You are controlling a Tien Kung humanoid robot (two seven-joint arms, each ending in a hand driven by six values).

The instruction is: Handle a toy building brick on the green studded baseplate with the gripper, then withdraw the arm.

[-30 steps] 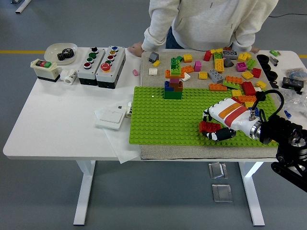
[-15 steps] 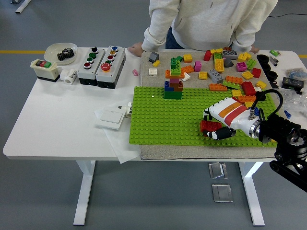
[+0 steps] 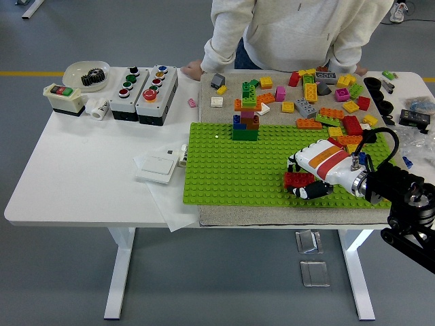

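Baseplate point(image 3: 224, 170) fills the table's middle. From my remote seat, the right hand point(image 3: 314, 178) sits over its right-front corner, fingers curled around a red brick point(image 3: 296, 179) resting on the studs there. Grab looks done, I'd say; letting go and pulling the arm out are left.

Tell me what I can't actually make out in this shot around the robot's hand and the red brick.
- Head view: whether the red brick is pressed onto the green baseplate; the right hand covers it.
- Head view: the fingertips' contact points, hidden beneath the hand.
- Head view: the left arm is outside the frame.
- Head view: the person's upper body, cut by the top edge.
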